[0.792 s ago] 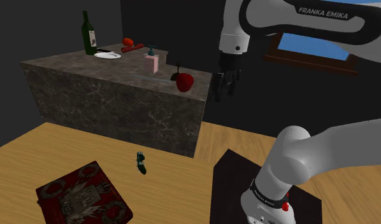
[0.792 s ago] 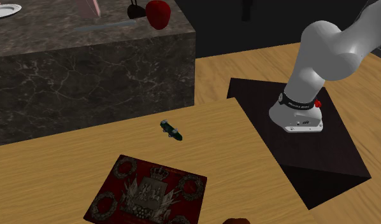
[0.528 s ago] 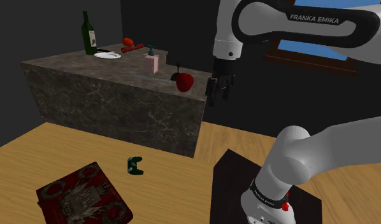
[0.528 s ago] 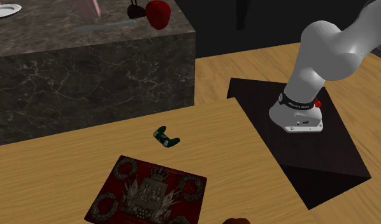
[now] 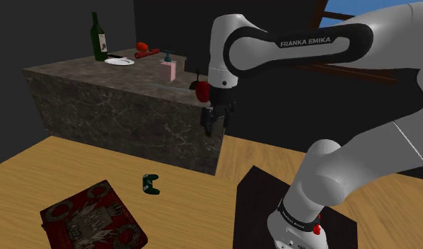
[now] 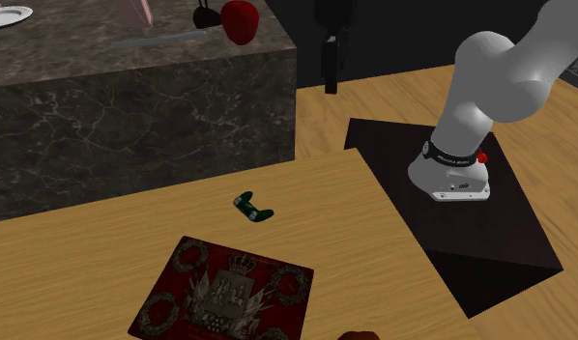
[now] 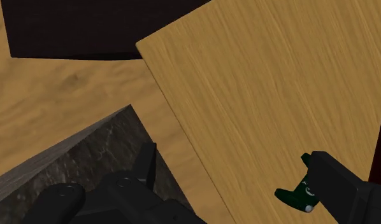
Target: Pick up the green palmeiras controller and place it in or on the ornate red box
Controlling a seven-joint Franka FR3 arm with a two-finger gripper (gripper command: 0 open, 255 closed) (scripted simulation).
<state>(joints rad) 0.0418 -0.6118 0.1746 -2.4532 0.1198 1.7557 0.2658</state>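
The pincer (image 5: 212, 129) has swung closer, spread and empty; the controller (image 5: 150, 184) lies well below it, so descent should come next.

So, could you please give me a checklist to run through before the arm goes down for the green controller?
1. Pincer open: ok, its fingers stand apart with nothing held.
2. Green controller free to grasp: ok, it lies alone on the wooden table, apart from the box.
3. Pincer over the controller: not ok, it hangs high beside the stone counter's corner.
4. Ornate red box ready: ok, it lies flat, top up.
5. Clearance from the red apple at the counter's edge: cannot tell.
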